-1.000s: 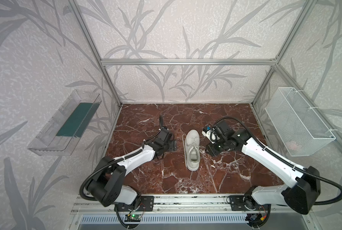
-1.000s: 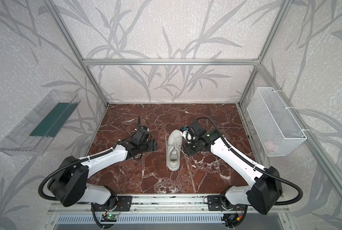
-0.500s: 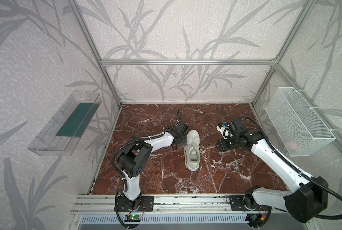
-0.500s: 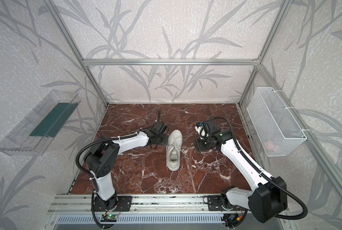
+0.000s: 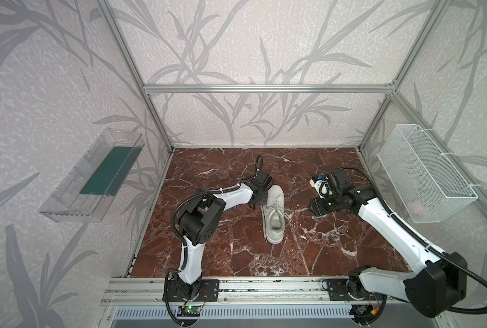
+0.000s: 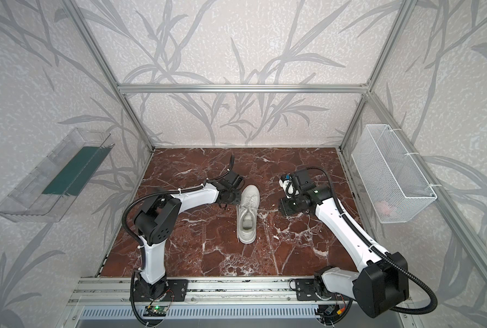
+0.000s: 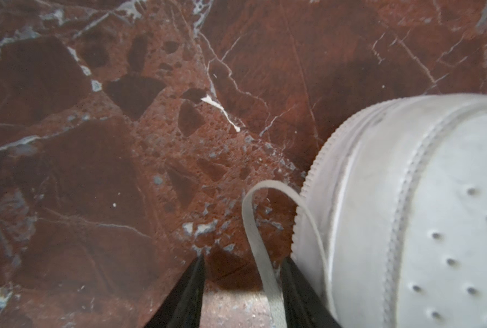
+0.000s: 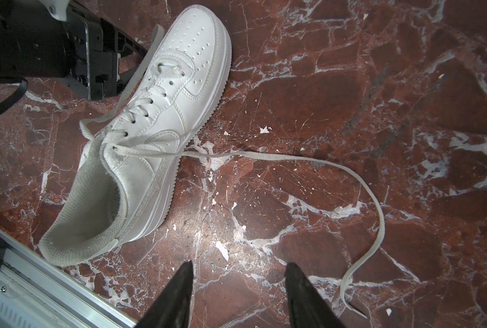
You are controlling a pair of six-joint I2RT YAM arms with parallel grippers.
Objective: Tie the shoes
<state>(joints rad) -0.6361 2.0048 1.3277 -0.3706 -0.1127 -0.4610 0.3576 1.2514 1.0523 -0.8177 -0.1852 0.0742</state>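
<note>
Shoe (image 5: 273, 213) upright on the surface (image 5: 322, 250), its laces threaded through the eyelets but loose: no crossing, knot or bow is formed. The left hand (image 7: 243, 258), beside the shoe's toe, has its fingers apart with a bend of the left lace (image 7: 253, 227) lying between them, not pinched. The right hand (image 8: 239, 263), well off the shoe's opposite side, is open and empty. The right lace (image 8: 293, 159) trails from the shoe's top eyelet across the surface and ends near that hand. Judged progress: very early. Remaining: grip both laces, cross, tuck, tighten, form the bow.
</note>
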